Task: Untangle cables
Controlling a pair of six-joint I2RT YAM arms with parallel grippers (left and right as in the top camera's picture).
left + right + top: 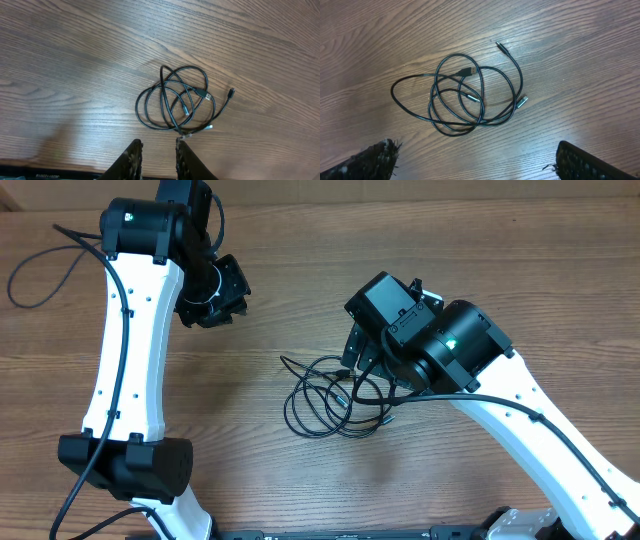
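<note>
Wood table [300, 290] fills all views. L arm [130, 350] stands on left side, R arm [520, 415] leans in from right. L gripper [159, 145]: narrow gap, nothing in it. R gripper [474, 150]: fingers wide apart, empty. Cables [470, 95] lie mid-table in tangled loose loops, nr R gripper, touching neither.

The cables [335, 395] lie on the table [300, 290], seemingly partly under the right arm [520, 410].
</note>
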